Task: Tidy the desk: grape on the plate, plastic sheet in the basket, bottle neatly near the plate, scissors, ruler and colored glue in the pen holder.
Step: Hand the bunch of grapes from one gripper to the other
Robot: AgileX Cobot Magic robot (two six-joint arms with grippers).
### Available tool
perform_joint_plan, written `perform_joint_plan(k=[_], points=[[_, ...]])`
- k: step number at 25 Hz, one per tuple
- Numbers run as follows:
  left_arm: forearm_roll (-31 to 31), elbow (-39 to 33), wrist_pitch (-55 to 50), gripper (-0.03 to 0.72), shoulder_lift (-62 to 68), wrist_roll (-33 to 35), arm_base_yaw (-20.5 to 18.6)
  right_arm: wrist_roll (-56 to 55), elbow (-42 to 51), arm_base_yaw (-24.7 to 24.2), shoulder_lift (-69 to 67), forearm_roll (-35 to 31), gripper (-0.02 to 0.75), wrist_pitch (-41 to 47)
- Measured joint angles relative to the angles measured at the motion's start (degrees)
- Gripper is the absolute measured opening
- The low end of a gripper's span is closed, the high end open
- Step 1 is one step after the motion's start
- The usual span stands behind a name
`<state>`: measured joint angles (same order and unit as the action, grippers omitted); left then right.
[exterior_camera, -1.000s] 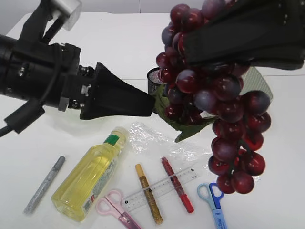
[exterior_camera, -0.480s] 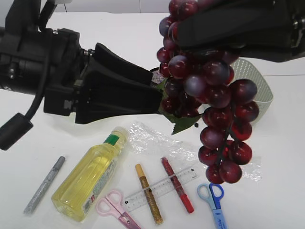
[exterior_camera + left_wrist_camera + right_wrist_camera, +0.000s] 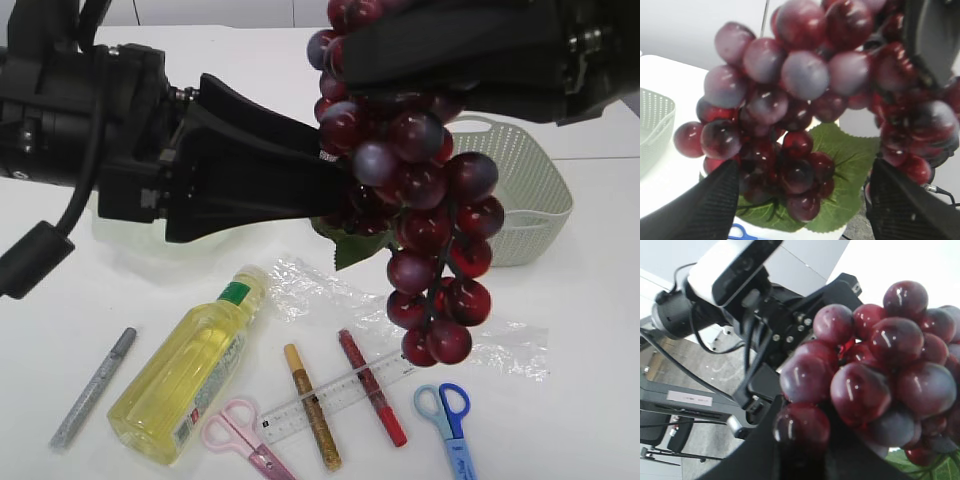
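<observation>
Both arms matte black; left arm point(image 3: 70, 130) carries looped black cables, small screws, wedge-shaped finger point(image 3: 260, 175); ribbed inner pads point(image 3: 710, 205).

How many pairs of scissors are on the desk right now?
2. The pink-handled scissors lie at the front edge, between the bottle and the ruler; the blue-handled scissors lie front right, below the hanging grape. The arms might hide more.

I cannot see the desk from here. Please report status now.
Right gripper shut on grape, held above desk. Left gripper open around its lower part. Plate not clearly visible.
</observation>
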<state>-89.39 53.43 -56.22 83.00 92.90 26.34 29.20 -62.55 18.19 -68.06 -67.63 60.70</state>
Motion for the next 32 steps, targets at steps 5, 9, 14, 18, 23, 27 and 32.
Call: perform_joint_plan(k=[5, 9, 14, 18, 23, 27, 32], points=[[-0.8, 0.0, 0.9, 0.611, 0.0, 0.1, 0.0, 1.1, 0.0, 1.0, -0.5, -2.0, 0.078, 0.0], [-1.9, 0.0, 3.4, 0.613, 0.0, 0.1, 0.0, 2.0, 0.0, 4.1, -1.9, -3.1, 0.078, -0.1], [-2.1, 0.0, 5.2, 0.624, 0.0, 0.0, 0.0, 2.4, 0.0, 5.7, -2.2, -3.7, 0.078, -0.9], [-2.3, 0.0, 5.3, 0.637, 0.0, -1.5, 0.0, 2.4, -1.6, 5.7, -2.2, -3.7, 0.078, -0.9], [-2.8, 0.0, 5.5, 0.640, 0.0, -1.8, 0.0, 2.4, -2.6, 5.7, -2.2, -3.8, 0.078, -0.8], [-3.2, 0.0, 5.5, 0.617, 0.0, -1.9, 0.0, 2.4, -2.6, 5.7, -2.2, -3.8, 0.078, -0.3], [-3.3, 0.0, 4.9, 0.408, 0.0, -1.9, 0.0, 2.5, -2.6, 5.7, -2.2, -3.7, 0.078, -0.2]])
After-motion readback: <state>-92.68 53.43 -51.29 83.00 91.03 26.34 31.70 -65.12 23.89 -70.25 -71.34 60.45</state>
